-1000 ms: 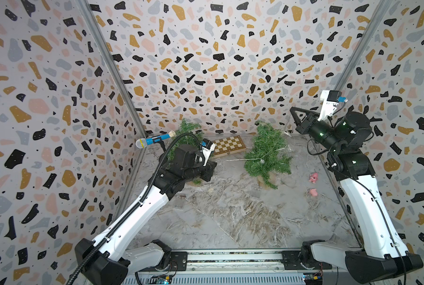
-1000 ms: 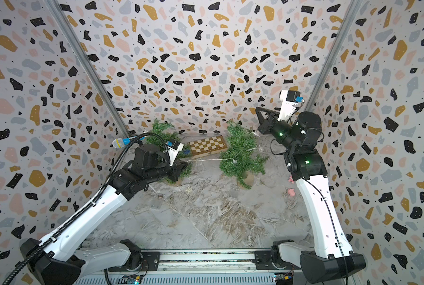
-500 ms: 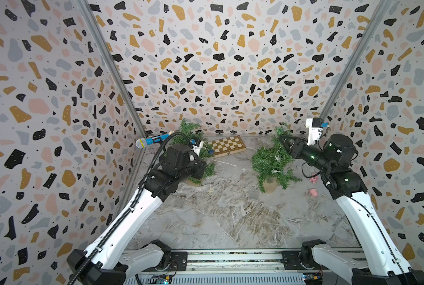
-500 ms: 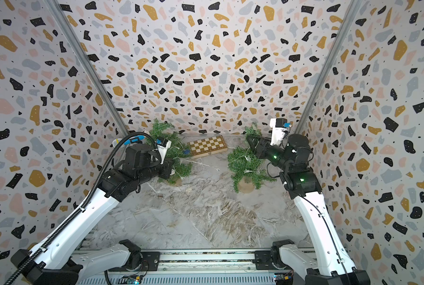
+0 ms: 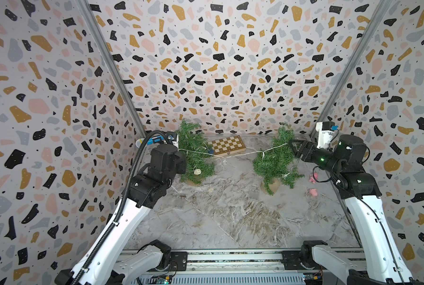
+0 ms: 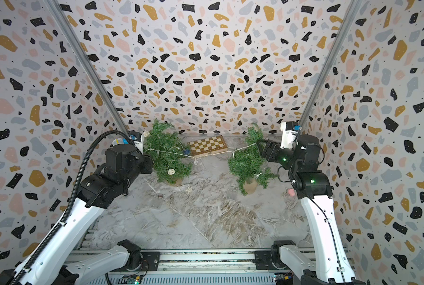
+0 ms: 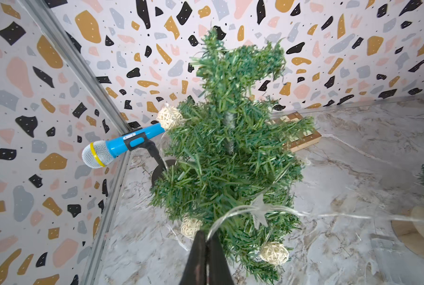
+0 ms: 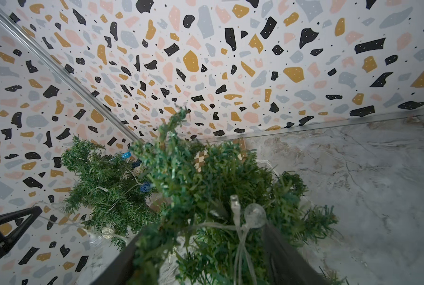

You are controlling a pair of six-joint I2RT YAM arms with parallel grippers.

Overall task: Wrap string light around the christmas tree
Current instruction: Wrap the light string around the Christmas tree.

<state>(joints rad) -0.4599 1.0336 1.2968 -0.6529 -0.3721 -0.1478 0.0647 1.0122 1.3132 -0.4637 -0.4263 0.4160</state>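
White string [image 7: 334, 215] runs from left tree [image 5: 193, 148] to right tree [image 5: 275, 160], pinched in my clenched left end effector [image 7: 207, 238]; my right end effector [image 8: 203, 229] gapes around the right tree. Tugging hard could topple either tree, or slack string could slide off.

Lab robot booth: terrazzo-print walls [image 5: 206, 61] enclose a marble-look tabletop [image 5: 230, 222].

Wooden chessboard [image 5: 228, 147], marble-look tabletop [image 5: 230, 222], plastic microphone [image 7: 134, 142]
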